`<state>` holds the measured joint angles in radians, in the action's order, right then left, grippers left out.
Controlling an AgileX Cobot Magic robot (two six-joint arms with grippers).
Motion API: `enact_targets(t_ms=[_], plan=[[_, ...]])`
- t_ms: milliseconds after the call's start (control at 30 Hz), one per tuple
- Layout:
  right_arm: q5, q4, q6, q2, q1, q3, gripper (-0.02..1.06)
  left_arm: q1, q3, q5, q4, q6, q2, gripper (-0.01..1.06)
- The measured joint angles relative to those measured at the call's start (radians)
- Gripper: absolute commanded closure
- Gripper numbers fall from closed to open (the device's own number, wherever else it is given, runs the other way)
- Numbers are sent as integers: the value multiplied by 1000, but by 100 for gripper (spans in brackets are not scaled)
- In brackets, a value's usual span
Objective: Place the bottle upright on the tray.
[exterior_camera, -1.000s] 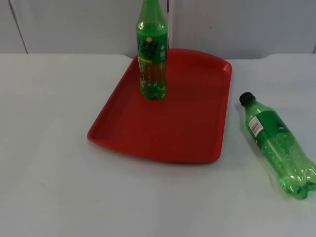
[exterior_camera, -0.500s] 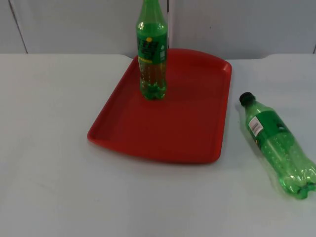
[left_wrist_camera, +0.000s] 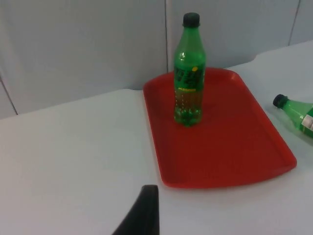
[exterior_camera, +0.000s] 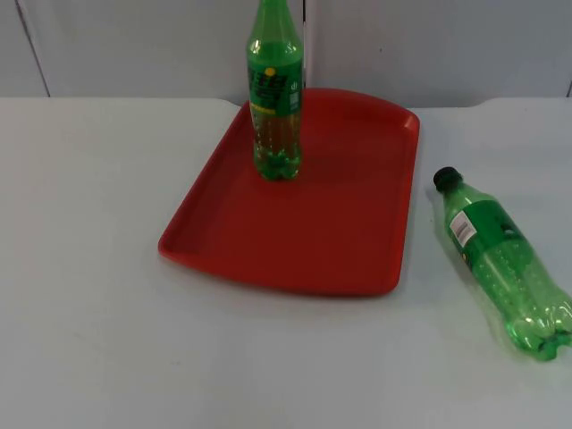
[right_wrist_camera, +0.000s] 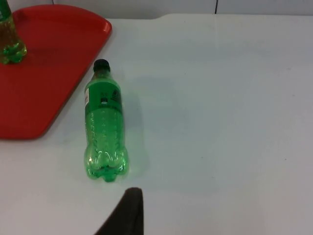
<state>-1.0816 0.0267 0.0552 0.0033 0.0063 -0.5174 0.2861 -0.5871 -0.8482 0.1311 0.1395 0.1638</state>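
A red tray (exterior_camera: pixel 340 241) lies in the middle of the white table. A green bottle (exterior_camera: pixel 274 98) with a black cap stands upright on the tray's far left part, as the left wrist view confirms (left_wrist_camera: pixel 188 73). A second green bottle (exterior_camera: pixel 500 259) lies on its side on the table just right of the tray, black cap toward the wall. My left gripper (left_wrist_camera: pixel 144 215) hangs over bare table to the left of the tray (left_wrist_camera: pixel 234 156), well short of it. My right gripper (right_wrist_camera: pixel 127 213) hovers a little in front of the base of the lying bottle (right_wrist_camera: pixel 103 132), apart from it.
The grey partition wall (exterior_camera: pixel 447 45) closes the table's far edge just behind the tray. Bare white table (exterior_camera: pixel 89 268) stretches left of the tray and along the front.
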Motion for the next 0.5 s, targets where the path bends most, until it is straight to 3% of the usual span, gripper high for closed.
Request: enact_targets(t_ms=[500], plan=[[0,0,0,0,0,0,-1,0,0,-128,-26,9,-159,12]])
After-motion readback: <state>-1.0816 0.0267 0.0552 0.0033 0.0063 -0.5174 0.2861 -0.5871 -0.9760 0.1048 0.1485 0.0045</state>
